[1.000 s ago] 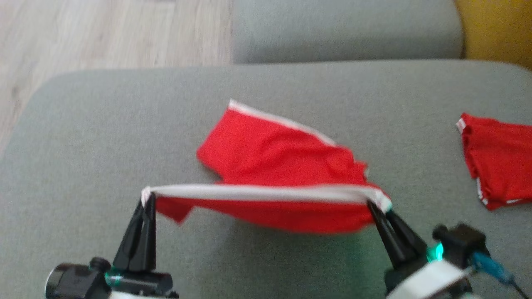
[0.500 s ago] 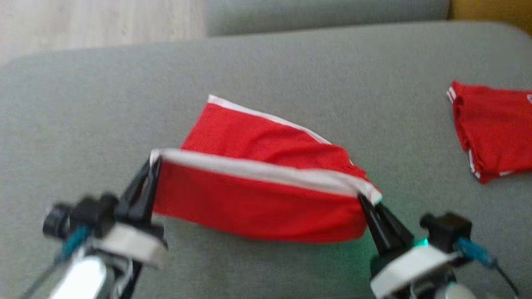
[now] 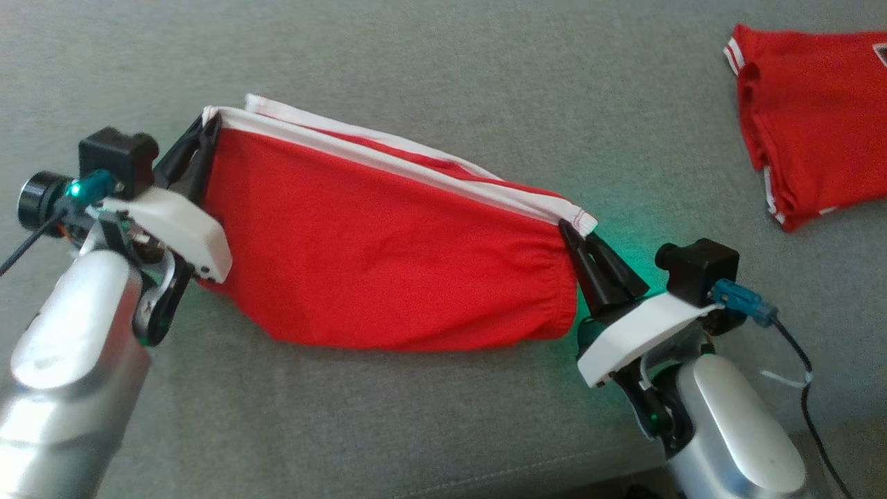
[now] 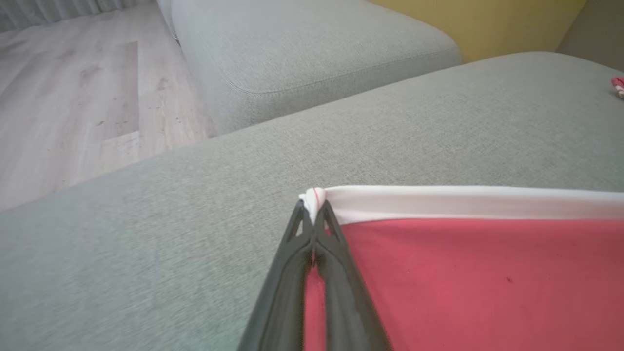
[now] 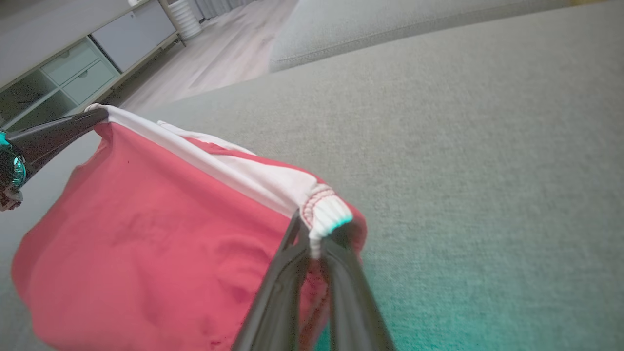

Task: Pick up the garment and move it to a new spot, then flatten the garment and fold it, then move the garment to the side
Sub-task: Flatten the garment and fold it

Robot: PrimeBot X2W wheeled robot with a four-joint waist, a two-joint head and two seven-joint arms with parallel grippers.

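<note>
Matt red cloth garment w/ white ribbed band, rough grey woven sofa, pale wood floor.

The left gripper and right gripper advance the held band of the garment to just beside its far band.

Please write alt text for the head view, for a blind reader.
The left gripper and right gripper each pinch one end of the white band of a red garment, holding it stretched over a grey cushion. A second red garment lies at the upper right.
</note>
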